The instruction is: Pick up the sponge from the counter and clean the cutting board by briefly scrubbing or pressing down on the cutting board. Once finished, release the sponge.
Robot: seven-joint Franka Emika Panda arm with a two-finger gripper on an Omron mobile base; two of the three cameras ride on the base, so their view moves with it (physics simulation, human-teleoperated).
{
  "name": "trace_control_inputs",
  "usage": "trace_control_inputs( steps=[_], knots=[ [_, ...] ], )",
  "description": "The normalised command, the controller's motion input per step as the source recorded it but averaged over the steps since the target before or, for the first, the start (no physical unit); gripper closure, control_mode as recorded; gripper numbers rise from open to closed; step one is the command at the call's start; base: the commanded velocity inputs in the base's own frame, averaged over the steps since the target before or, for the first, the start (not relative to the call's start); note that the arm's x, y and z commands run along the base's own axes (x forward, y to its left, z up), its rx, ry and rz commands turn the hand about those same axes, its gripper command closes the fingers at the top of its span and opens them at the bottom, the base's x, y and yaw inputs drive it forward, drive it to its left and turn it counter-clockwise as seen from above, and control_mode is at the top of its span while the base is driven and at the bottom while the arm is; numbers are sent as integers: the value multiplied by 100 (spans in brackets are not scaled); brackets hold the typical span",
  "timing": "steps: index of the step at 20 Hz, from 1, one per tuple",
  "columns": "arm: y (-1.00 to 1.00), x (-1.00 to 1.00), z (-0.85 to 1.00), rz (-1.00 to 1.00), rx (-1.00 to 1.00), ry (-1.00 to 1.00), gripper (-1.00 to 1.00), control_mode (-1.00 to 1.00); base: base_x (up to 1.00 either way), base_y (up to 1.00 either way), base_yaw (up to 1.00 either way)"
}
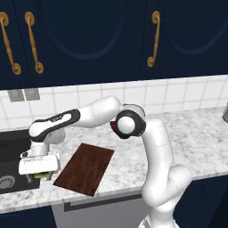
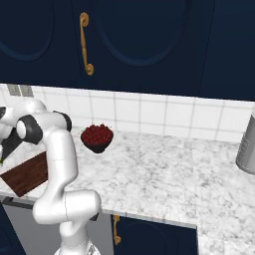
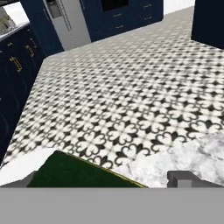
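Note:
The dark reddish-brown cutting board [image 1: 84,168] [image 2: 27,174] lies flat on the speckled counter [image 1: 191,142] [image 2: 159,174] near its front edge. Left of the board, the arm reaches down between board and sink. My gripper [image 1: 40,175] [image 3: 103,180] is low over the counter's front edge. The sponge [image 1: 42,176] [image 3: 74,174], dark green on top with a yellow edge, sits between the two fingertips. The fingers [image 3: 180,178] stand wide apart, with a gap between the right one and the sponge, so the gripper is open. In the hand view the patterned floor lies beyond the counter [image 3: 201,151].
A dark sink basin [image 1: 9,160] is left of the hand. A dark bowl of red fruit [image 2: 96,136] stands behind the arm near the tiled wall. A metal canister [image 2: 246,144] is at the far right. Navy cabinets hang overhead.

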Motion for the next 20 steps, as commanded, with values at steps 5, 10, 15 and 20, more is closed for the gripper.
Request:
trace_control_inputs(
  steps=[5, 10, 15, 20],
  knots=[
    [-100, -11, 86, -4, -14, -6, -100, -100, 0, 0, 0],
    [-100, 0, -24, -3, 31, -35, -100, -100, 0, 0, 0],
    [-100, 11, -73, 0, 71, -33, -100, -100, 0, 0, 0],
    [-99, -11, -11, 4, 71, 26, -100, -100, 0, 0, 0]
  ],
)
